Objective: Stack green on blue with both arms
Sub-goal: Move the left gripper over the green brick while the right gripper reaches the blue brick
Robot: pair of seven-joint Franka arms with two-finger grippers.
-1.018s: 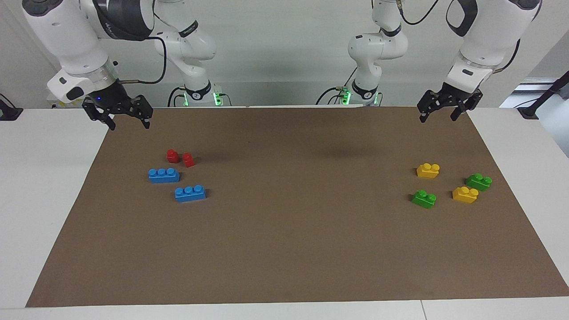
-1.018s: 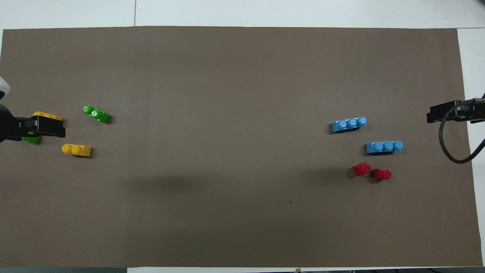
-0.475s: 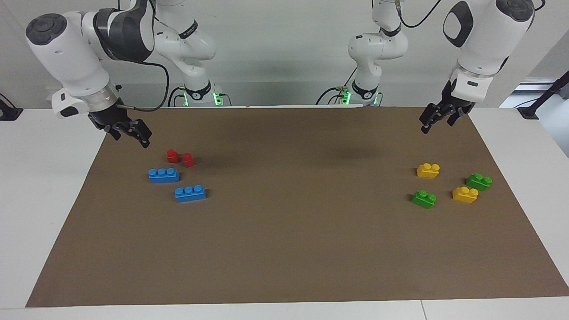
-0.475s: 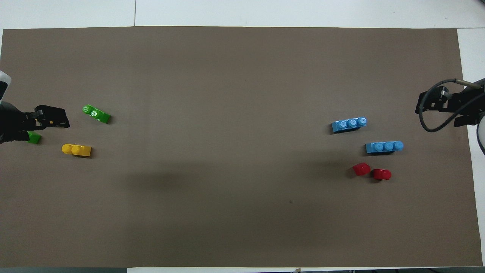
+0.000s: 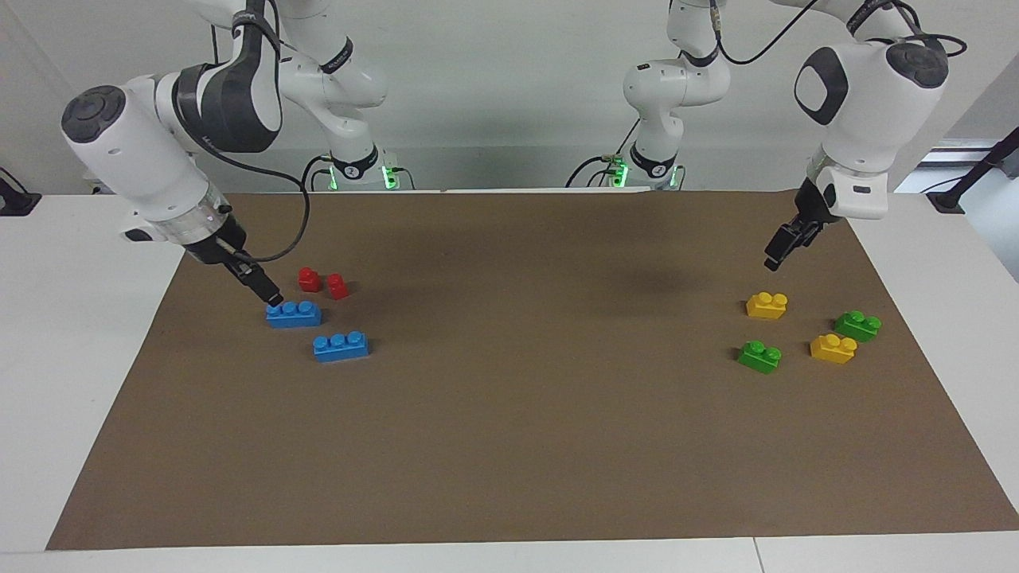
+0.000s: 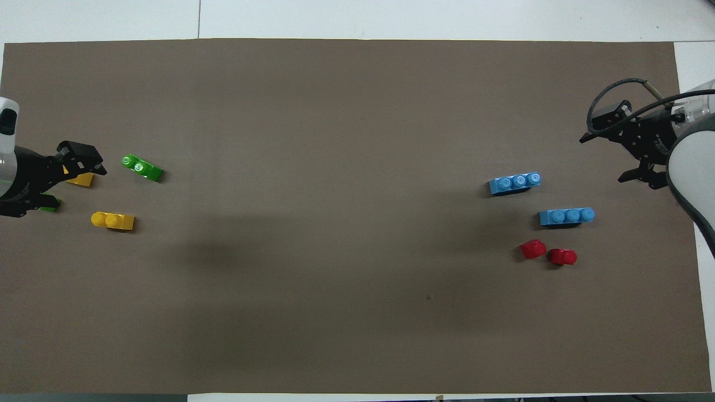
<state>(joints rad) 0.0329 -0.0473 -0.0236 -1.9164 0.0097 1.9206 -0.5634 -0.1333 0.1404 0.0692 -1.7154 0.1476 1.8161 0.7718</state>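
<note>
Two green bricks lie toward the left arm's end of the mat: one [image 5: 759, 356] [image 6: 142, 167] in the open, the other [image 5: 857, 325] mostly covered by my left hand in the overhead view [image 6: 49, 207]. Two blue bricks [image 5: 294, 313] [image 5: 341, 346] lie toward the right arm's end and also show in the overhead view [image 6: 567, 216] [image 6: 515, 183]. My left gripper [image 5: 771, 263] [image 6: 84, 159] hangs open in the air over the green and yellow group, touching nothing. My right gripper [image 5: 273, 300] [image 6: 603, 159] is open, high above and to the side of the blue brick nearer the robots.
Two yellow bricks [image 5: 767, 305] [image 5: 833, 348] lie among the green ones. Two small red bricks [image 5: 310, 278] [image 5: 337, 286] stand beside the blue ones, nearer the robots. All rest on a brown mat [image 5: 509, 446] over a white table.
Both arms have come down and reached forward with their wrists turned. The right gripper dropped toward the nearer blue brick, and the left gripper moved over the yellow and green bricks. No brick moved.
</note>
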